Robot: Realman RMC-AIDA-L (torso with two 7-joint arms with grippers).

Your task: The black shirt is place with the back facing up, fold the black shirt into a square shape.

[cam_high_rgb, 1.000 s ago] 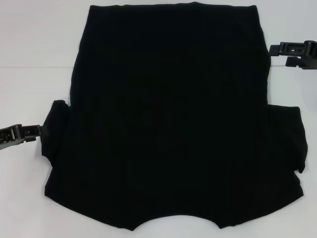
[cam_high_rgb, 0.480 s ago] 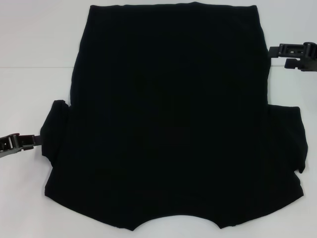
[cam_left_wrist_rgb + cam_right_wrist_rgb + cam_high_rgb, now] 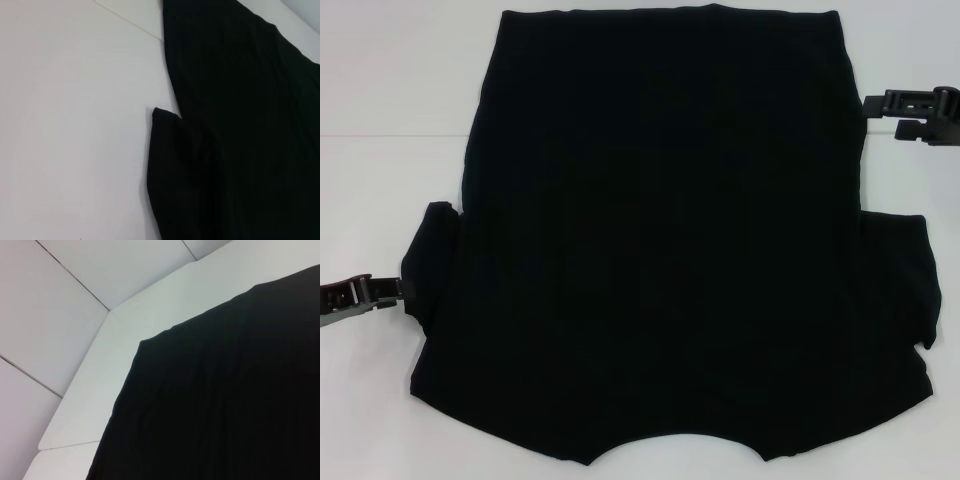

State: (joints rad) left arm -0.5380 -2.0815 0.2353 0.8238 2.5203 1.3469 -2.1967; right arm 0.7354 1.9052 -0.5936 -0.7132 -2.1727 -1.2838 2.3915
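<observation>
The head view looks steeply down from above and takes in the whole black shirt [image 3: 660, 240] spread on the white table [image 3: 390, 120], with both arms entering from the sides. The left wrist view sits low and close beside the shirt's left sleeve [image 3: 172, 165], looking obliquely across the table top. The right wrist view looks along the shirt's far hem corner [image 3: 150, 342] toward the table's edge. All three views share the shirt.

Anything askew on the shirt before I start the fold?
Yes. The left sleeve of the black shirt is bunched and curled near the left hand, while the right sleeve lies flatter. The right hand sits beside the far right edge.
</observation>
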